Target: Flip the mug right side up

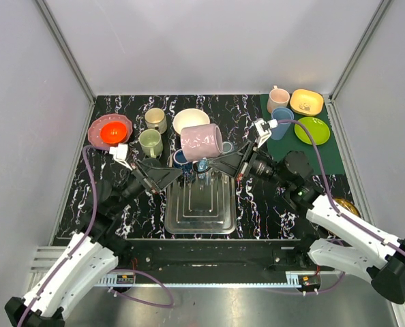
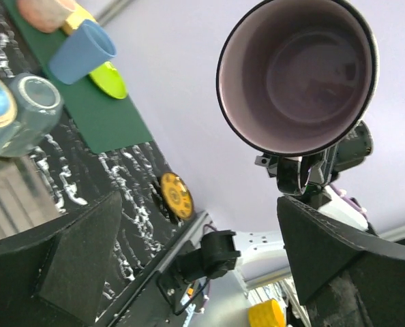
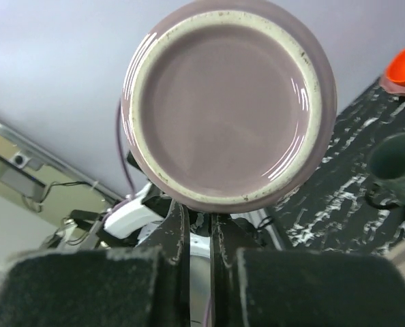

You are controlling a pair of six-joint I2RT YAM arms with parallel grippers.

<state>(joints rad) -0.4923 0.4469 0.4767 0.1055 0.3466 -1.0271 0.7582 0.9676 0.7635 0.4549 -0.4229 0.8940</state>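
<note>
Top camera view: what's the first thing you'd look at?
The purple mug jumps out: it hangs sideways in the air above the metal tray, pinched by its handle in the right gripper. The left gripper is open and faces straight into the mug's mouth. A bright red bowl sits at the far left of the table.

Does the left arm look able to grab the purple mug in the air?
Probably yes: the left gripper, jaws open, faces the mug mouth-on with nothing between; the right gripper holds only its handle.
</note>
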